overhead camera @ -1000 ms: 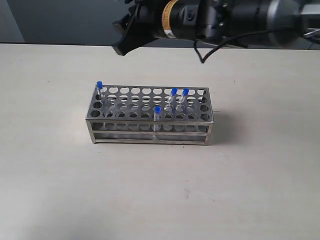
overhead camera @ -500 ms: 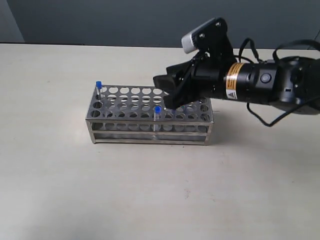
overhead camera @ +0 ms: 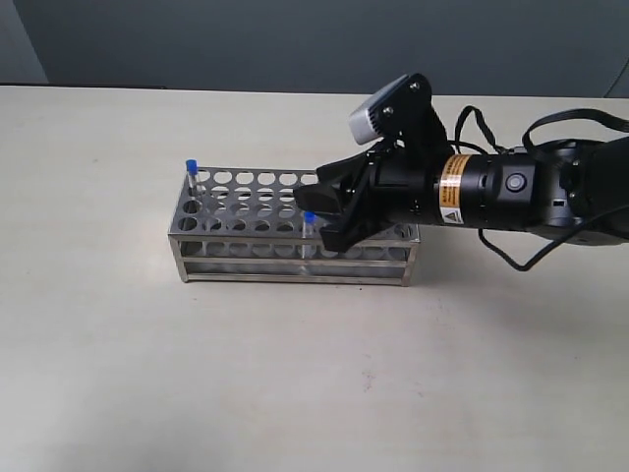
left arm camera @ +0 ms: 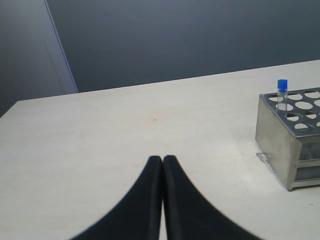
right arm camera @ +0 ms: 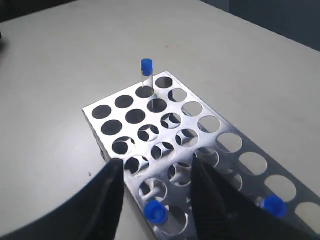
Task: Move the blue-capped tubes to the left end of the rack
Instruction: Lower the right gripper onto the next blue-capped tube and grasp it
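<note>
Right gripper (overhead camera: 320,210): black fingers (right arm camera: 107,200) spread apart, clamped on nothing, poised just above the rack (overhead camera: 246,258).

Nearest blue-capped tube (right arm camera: 155,212): upright in an edge-row hole, in the open gap between the fingers and behind their tips. No contact is visible.

Second blue-capped tube (right arm camera: 272,205): seated in the rack just outside one finger, level with the first.

Rack: steel, top plate with four rows of round holes. It runs on ahead of the fingertips, and most of the holes there are empty.

Farthest blue-capped tube (overhead camera: 193,171): upright in the hole next to a corner one at the rack end most distant from the right gripper.

Left gripper (left arm camera: 162,160): fingers pressed together, empty, well above the table (overhead camera: 118,374). The rack end holding the farthest tube is well apart from it.
</note>
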